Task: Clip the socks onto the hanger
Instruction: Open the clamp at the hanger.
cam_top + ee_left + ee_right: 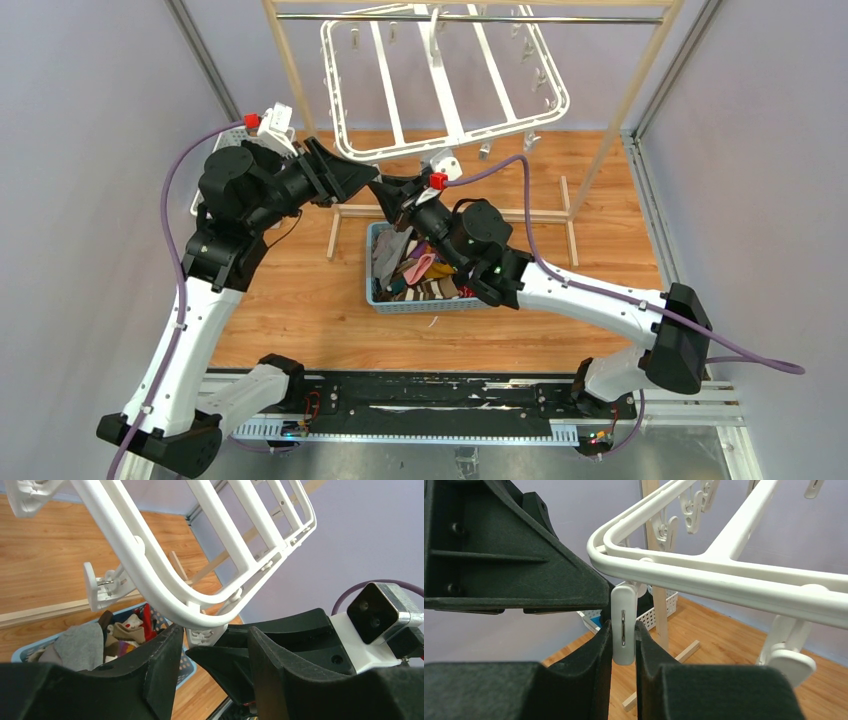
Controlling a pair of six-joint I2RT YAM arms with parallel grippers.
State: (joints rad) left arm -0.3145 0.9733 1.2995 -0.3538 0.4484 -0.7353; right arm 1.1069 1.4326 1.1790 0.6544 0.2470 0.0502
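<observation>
- Your right gripper [623,627] is pinched shut on a clip [623,597] that hangs upright from the near-left corner of the hanger [724,575].
- Your left gripper [212,647] stands half open and empty, just beside that clip.
- The socks [420,270] lie in the basket [430,305] directly below, so your right arm, once the left gripper takes over the clip, looks best placed to reach down for one.

Plain pale lilac walls [90,100] fill both sides of the frame. A warm orange-brown wooden plank floor [290,320] spans the centre. A light wooden rack with a metal rail [600,17] stands upper centre.
</observation>
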